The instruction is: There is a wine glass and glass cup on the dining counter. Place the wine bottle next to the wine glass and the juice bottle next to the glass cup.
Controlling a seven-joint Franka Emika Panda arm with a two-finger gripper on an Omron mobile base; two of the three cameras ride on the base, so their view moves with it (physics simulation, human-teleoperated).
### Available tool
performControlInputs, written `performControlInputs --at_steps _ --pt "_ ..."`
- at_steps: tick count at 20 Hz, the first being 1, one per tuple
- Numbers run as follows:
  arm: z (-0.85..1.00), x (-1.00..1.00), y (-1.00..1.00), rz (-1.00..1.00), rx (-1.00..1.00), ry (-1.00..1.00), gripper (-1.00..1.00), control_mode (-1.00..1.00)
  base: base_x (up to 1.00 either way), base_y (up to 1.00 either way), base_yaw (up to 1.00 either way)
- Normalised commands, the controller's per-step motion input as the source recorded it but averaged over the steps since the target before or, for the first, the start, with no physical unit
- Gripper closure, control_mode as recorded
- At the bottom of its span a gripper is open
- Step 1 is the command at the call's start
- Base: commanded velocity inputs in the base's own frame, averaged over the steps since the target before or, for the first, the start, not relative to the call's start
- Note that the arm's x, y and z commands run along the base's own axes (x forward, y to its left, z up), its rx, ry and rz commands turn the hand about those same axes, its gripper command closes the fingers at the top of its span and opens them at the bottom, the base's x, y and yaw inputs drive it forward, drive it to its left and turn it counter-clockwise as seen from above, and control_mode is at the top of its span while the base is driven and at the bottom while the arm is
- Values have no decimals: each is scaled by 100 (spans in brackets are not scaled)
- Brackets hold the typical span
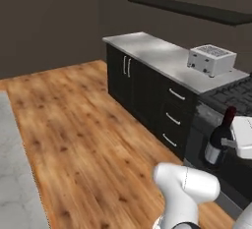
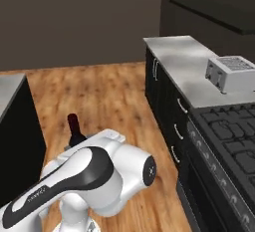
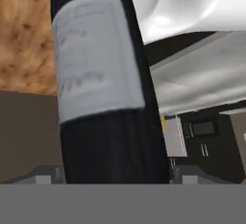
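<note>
Dark wine bottle [image 3: 103,88] clamped in hand [image 3: 115,175].

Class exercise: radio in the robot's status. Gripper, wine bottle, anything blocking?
Gripper shut on the wine bottle. Bottle lifted clear above the wood floor, roughly upright. Nothing seen blocking; dining counter off to one side.

Wine bottle [image 2: 75,129] base behind arm.
</note>
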Motion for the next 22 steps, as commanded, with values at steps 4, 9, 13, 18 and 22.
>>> performControlInputs --at_steps 4,9,13,18,22 --pt "0 0 0 0 0 0 100 100 100 0 32" --pt "0 0 0 0 0 0 100 100 100 0 21" --pt "0 0 0 0 0 0 100 100 100 0 16" --pt "0 0 0 0 0 0 100 100 100 0 12" --pt "0 0 0 0 0 0 100 100 100 0 6"
